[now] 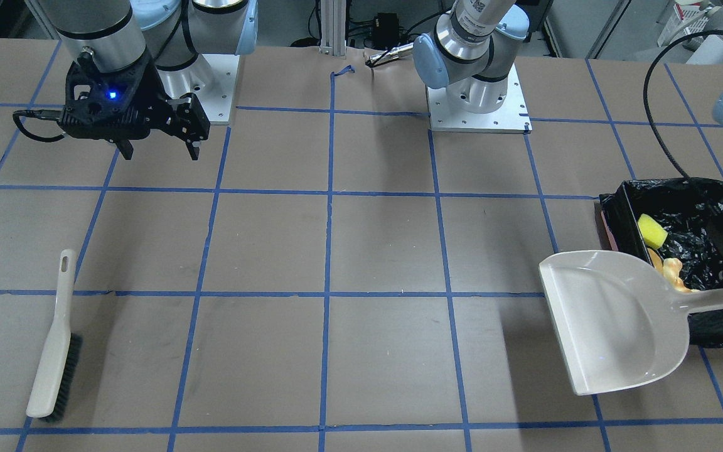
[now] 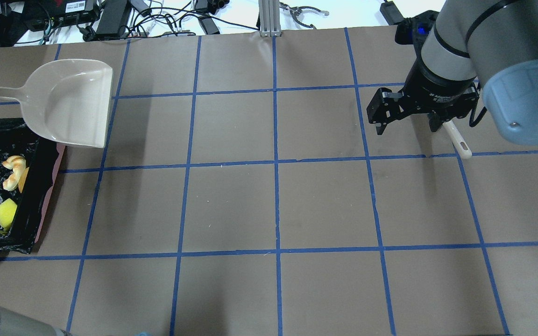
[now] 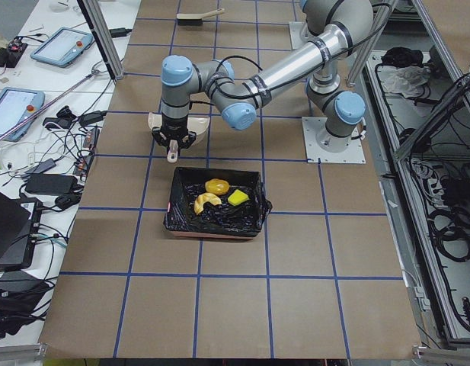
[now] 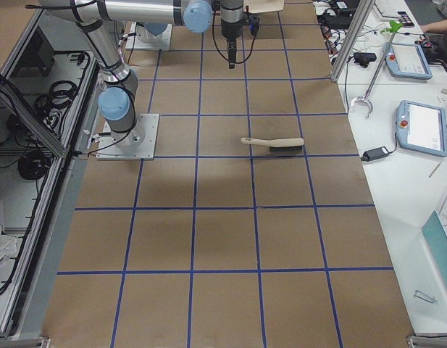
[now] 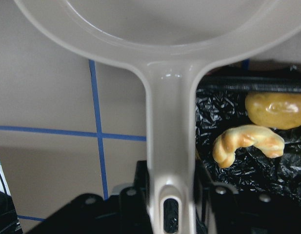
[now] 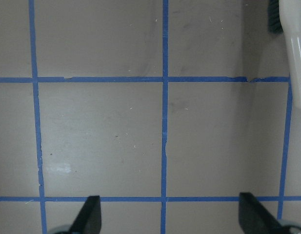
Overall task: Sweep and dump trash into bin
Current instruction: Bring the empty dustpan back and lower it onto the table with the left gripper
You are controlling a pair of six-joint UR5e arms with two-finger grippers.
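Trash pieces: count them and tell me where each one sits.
3, all in the bin: the yellow wedge nearest the robot, the brown lump toward the table's middle, the pale crescent beside it. Folds of the bag could hide more.

Two arms of silver-grey metal tubing are seen, the left arm (image 1: pixel 471 34) and the right arm (image 1: pixel 95 31), each ringed with black bands. The joints are closed by pale blue rounded caps (image 1: pixel 430 59). Each arm is bolted to a square silver base plate (image 1: pixel 506 116) dotted with small screws along its edge. A white label printed with black code (image 1: pixel 481 6) is stuck on the left arm. The matt black, angular right gripper (image 1: pixel 160 152) is marked by a lit blue light (image 1: pixel 112 95), and a thin black cable (image 1: pixel 32 122) is looped from its side. The left gripper (image 5: pixel 170 180) is likewise black, with round screw heads.
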